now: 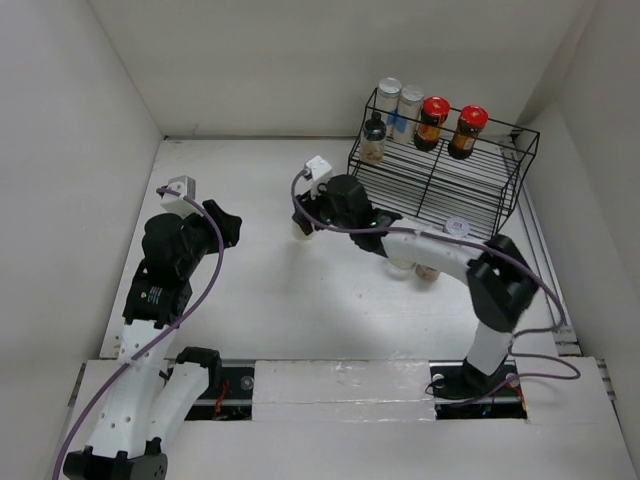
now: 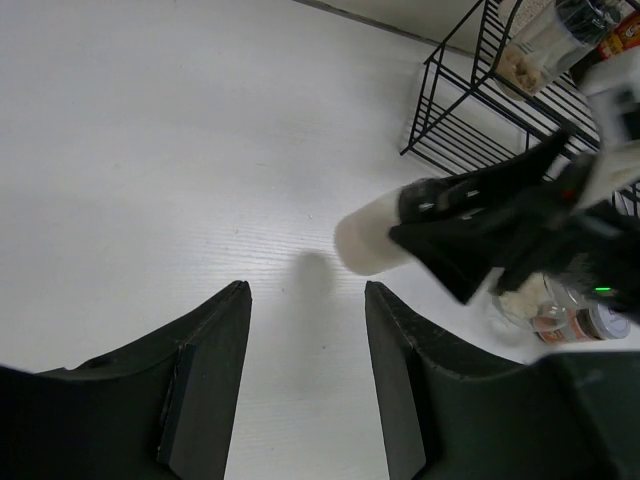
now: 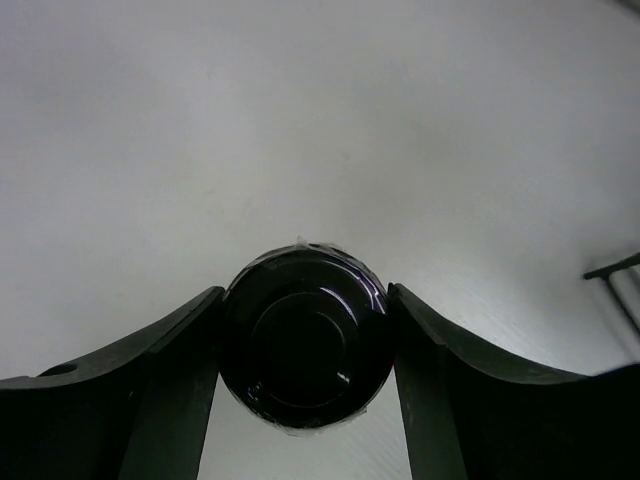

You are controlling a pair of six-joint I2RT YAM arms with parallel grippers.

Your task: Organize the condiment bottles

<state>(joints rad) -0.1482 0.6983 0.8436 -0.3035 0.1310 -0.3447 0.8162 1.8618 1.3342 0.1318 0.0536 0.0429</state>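
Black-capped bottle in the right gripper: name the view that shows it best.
Right wrist: the black-capped bottle fills the centre, cap facing the camera, with the right gripper closed against both sides. Left wrist shows only its pale body jutting from that gripper; top external, just a pale sliver beneath it.

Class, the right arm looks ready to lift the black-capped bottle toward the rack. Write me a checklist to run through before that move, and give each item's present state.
1. Fingers of the right gripper flank the cap of the black-capped bottle: ok, both meet it.
2. Cap centred between them: ok.
3. Grip firm enough to lift: cannot tell.
4. Is the left gripper out of the way: ok, open, empty, off to the left.
5. Free spot on the rack: ok, bare wire in front of the red-capped bottles.
6. Do the jars under the right forearm clear the arm: cannot tell, partly hidden.
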